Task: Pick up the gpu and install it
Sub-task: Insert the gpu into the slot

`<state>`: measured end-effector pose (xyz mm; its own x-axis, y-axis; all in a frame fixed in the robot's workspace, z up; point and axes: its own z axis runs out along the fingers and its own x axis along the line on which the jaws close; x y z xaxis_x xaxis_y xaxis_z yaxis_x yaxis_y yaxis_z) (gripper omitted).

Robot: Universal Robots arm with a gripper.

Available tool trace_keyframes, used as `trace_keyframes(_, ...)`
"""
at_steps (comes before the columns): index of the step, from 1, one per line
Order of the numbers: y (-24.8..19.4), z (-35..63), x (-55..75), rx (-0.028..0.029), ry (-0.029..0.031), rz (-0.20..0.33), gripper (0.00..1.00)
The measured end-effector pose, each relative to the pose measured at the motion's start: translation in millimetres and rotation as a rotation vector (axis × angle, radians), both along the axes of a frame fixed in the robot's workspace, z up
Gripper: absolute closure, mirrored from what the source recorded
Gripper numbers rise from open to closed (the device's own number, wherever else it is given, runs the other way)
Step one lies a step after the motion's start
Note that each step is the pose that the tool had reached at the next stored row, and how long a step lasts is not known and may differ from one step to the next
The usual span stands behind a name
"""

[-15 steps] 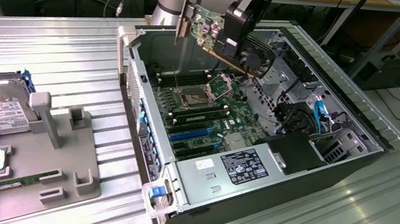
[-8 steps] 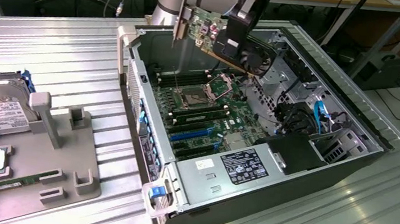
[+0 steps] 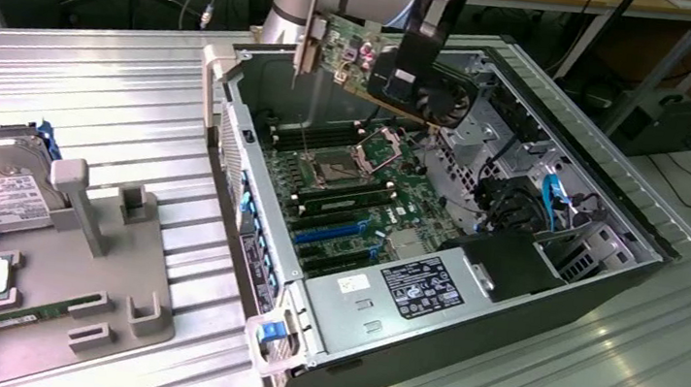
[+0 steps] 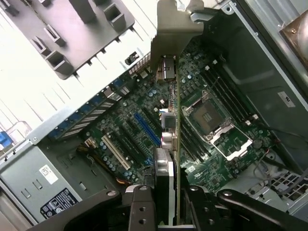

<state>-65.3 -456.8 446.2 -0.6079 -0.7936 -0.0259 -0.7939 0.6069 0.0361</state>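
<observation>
ROBOT HOLDS CARD OVER PC: The robot's hand [image 4: 168,204] pinches the gpu [image 3: 393,67] edge-on between its fingers [image 4: 139,207], holding the card in the air above the open computer case [image 3: 255,193]. Directly beneath the hand lies the green motherboard [image 3: 344,203], while a hard drive [image 3: 1,193] rests on a grey holder [image 3: 78,251] well apart from it on the tabletop [image 3: 109,98].

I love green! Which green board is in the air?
The gpu, held by the fingers above the case. The RAM stick lies in its tray; the motherboard sits inside.
</observation>
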Motion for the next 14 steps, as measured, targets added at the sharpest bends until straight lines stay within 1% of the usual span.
trace_keyframes(3,0.0,0.0,0.0,0.0001,0.0,0.04,0.72)
trace_keyframes(6,0.0,0.0,0.0,0.0,0.0,0.106,0.72)
trace_keyframes(14,-0.1,0.0,0.0,0.0001,0.0,0.209,0.72)
